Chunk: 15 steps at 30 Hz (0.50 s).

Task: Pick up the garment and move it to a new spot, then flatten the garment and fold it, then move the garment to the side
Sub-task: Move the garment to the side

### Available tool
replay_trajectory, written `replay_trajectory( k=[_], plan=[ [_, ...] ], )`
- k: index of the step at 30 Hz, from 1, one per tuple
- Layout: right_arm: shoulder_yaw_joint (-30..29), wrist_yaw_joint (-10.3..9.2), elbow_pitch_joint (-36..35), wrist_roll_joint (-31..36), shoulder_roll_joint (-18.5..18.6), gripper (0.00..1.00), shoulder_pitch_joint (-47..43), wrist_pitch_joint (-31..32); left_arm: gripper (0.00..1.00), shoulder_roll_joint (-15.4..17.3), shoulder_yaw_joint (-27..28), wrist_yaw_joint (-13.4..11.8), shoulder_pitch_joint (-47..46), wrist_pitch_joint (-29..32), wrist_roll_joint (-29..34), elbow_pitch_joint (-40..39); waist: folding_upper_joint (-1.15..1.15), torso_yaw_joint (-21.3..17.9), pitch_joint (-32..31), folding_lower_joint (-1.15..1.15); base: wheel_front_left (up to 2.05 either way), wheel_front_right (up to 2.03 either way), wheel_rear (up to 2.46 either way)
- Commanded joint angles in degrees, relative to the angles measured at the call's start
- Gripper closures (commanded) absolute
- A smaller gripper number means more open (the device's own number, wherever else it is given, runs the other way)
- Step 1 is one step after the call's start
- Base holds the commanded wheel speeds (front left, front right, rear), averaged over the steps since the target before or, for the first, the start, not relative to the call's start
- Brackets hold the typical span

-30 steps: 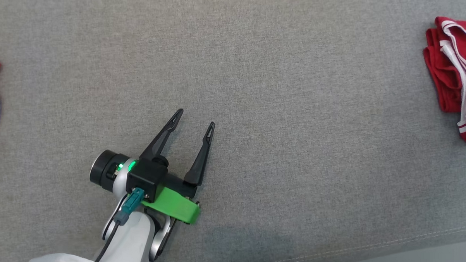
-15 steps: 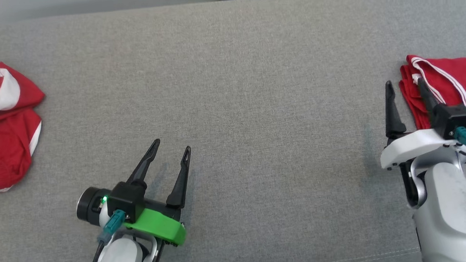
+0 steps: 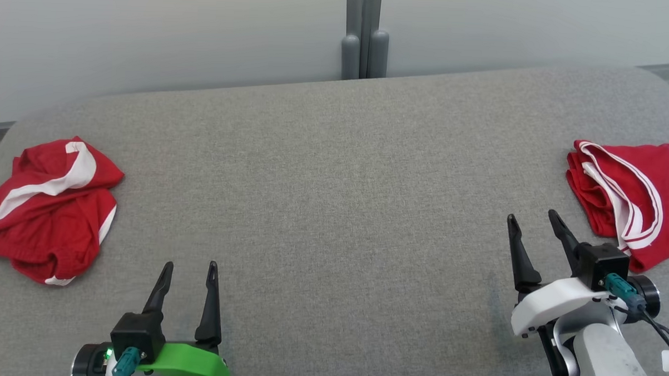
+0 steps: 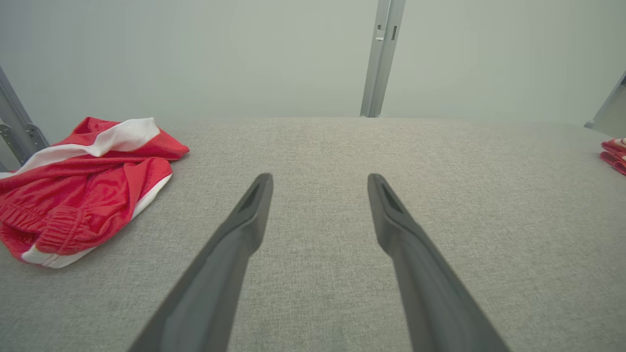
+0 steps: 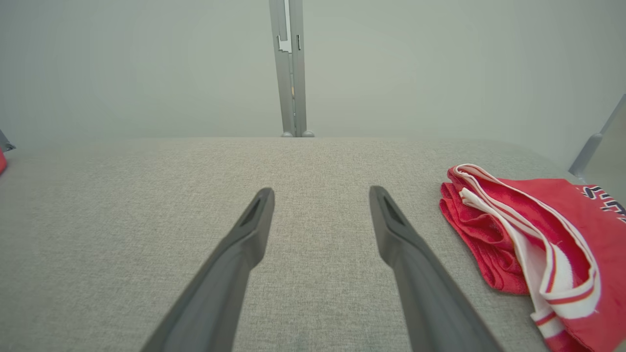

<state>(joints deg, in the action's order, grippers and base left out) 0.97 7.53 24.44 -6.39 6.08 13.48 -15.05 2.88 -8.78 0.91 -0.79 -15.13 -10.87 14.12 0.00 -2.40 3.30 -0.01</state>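
Observation:
A crumpled red garment with white bands (image 3: 47, 208) lies at the left end of the grey cushion (image 3: 333, 210); it also lies at the left in the left wrist view (image 4: 83, 190). A second red garment with white trim (image 3: 629, 193), loosely folded, lies at the right end (image 5: 533, 244). My left gripper (image 3: 190, 265) stands open near the front edge, empty, well to the right of the crumpled garment (image 4: 319, 178). My right gripper (image 3: 532, 216) is open and empty, just left of the folded garment, not touching it (image 5: 321, 190).
A pale wall runs behind the cushion, with a grey metal post (image 3: 365, 33) at its middle. The cushion's rounded far edge and corners lie in the head view. Bare grey fabric lies between the two garments.
The head camera has swung up and the picture has shifted: the far edge and wall have come into view, along with the right gripper, and both garments show more fully. Both grippers stay open.

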Motion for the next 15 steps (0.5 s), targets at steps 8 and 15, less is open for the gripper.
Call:
replay_trajectory(
  k=[8, 15],
  plan=[
    [-0.2, -0.09, -2.8, 0.3, -1.1, 0.0, -4.6, -0.1, 0.0, 0.1, 4.9, -1.5, 2.4, 0.0, 1.6, 1.6, 0.0, 1.5, -4.5, 0.01, 0.0, 0.0, 0.0],
    [-0.4, -0.09, -4.0, 0.0, -1.1, 0.0, -5.9, -0.1, 0.0, 0.1, 8.0, -0.6, 2.8, 0.0, 2.7, 2.9, 0.0, 1.6, -5.5, 0.01, 0.0, 0.0, 0.0]
  ],
)
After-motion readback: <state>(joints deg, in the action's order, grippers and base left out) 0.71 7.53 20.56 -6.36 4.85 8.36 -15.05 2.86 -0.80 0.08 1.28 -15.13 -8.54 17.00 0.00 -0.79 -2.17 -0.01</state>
